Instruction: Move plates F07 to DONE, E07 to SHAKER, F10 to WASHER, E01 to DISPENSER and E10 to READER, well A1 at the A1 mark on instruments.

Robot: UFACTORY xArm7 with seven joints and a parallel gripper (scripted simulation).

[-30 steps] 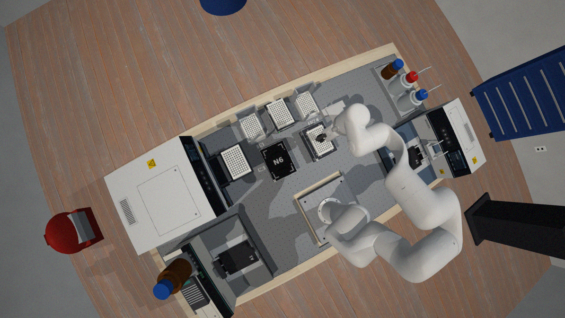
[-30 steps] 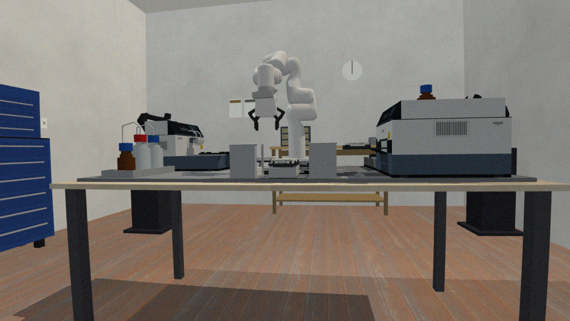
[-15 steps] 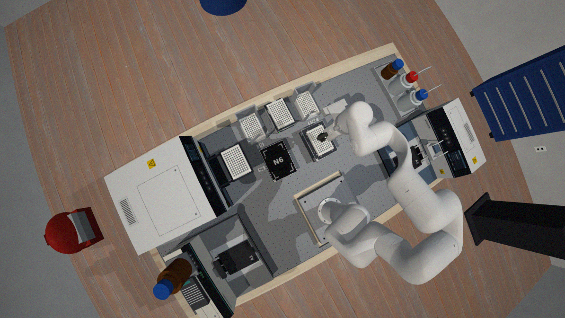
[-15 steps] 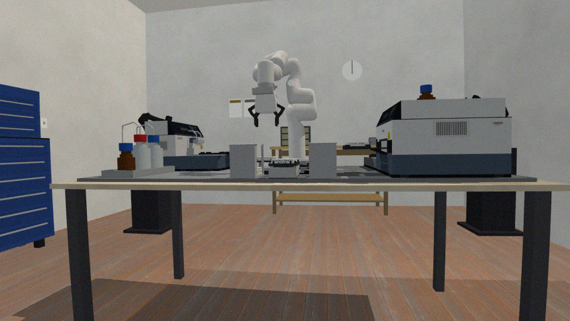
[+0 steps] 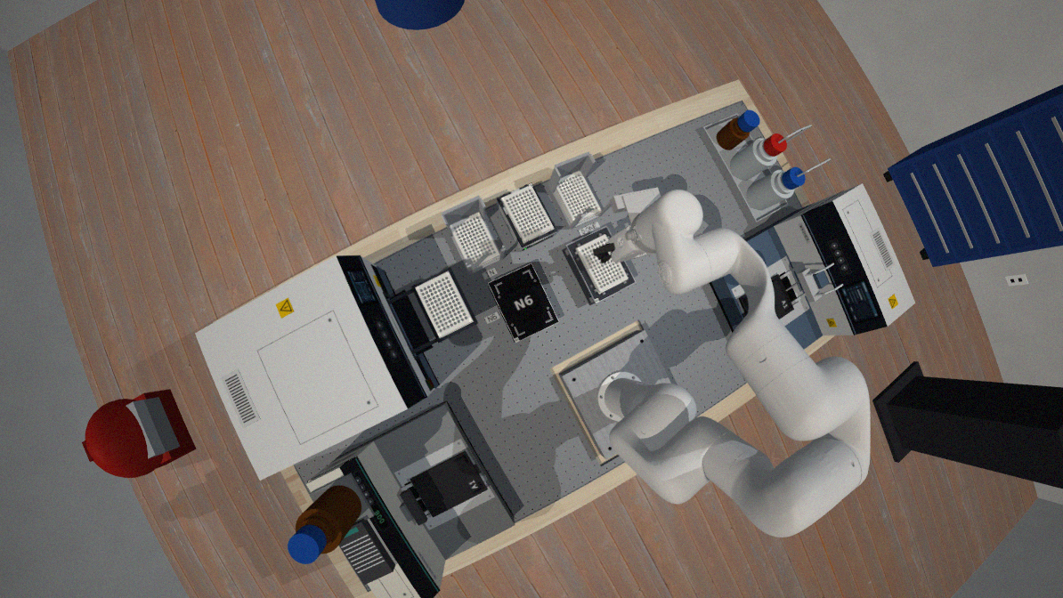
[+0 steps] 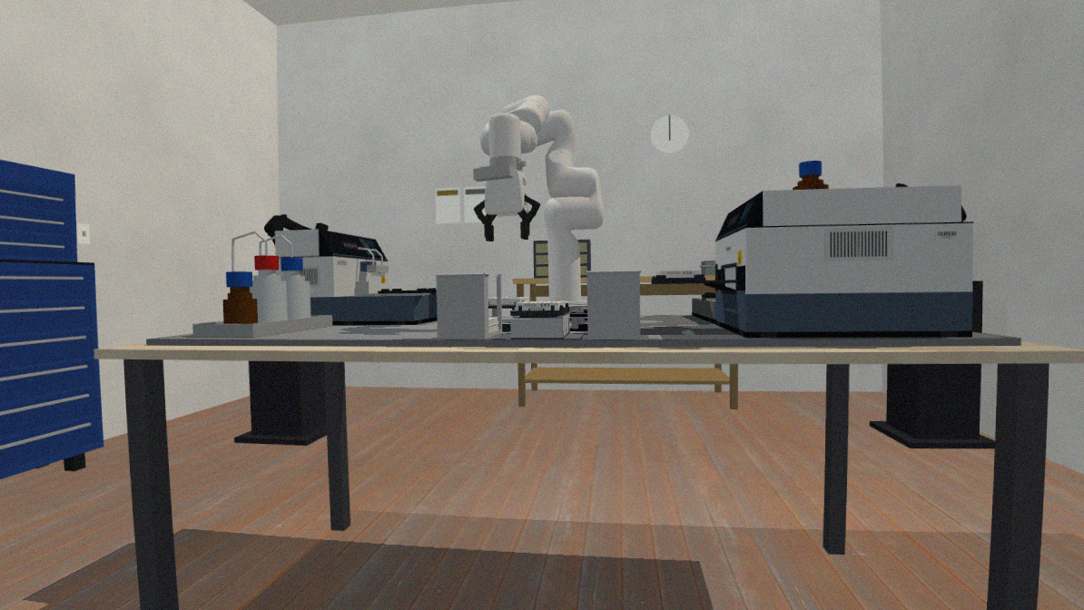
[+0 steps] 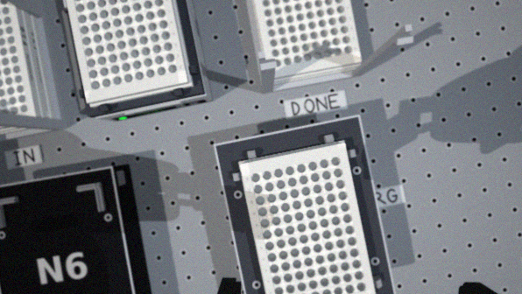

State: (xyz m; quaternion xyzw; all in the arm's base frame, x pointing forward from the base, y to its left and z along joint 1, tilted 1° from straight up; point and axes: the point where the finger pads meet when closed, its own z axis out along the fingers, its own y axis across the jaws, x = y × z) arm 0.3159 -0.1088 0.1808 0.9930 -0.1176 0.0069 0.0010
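My gripper (image 5: 604, 252) (image 6: 506, 225) is open and empty. It hangs well above the deck, over the RG nest. A white well plate (image 7: 306, 223) (image 5: 604, 269) lies flat in the RG nest; I cannot read its label. My fingertips show only at the bottom edge of the wrist view (image 7: 352, 289), on either side of this plate. The DONE rack (image 7: 306, 35) holds a white plate. The shaker (image 7: 127, 48) carries a plate, and the IN rack (image 7: 13, 66) holds plates. Another plate (image 5: 443, 303) sits on the tray of the large white instrument.
The black N6 nest (image 5: 524, 303) is empty. The nest of the instrument on the right (image 5: 784, 291) and the one at the front (image 5: 446, 484) look dark and bare. Bottles (image 5: 758, 148) stand at the far corner. The rack walls rise above the deck.
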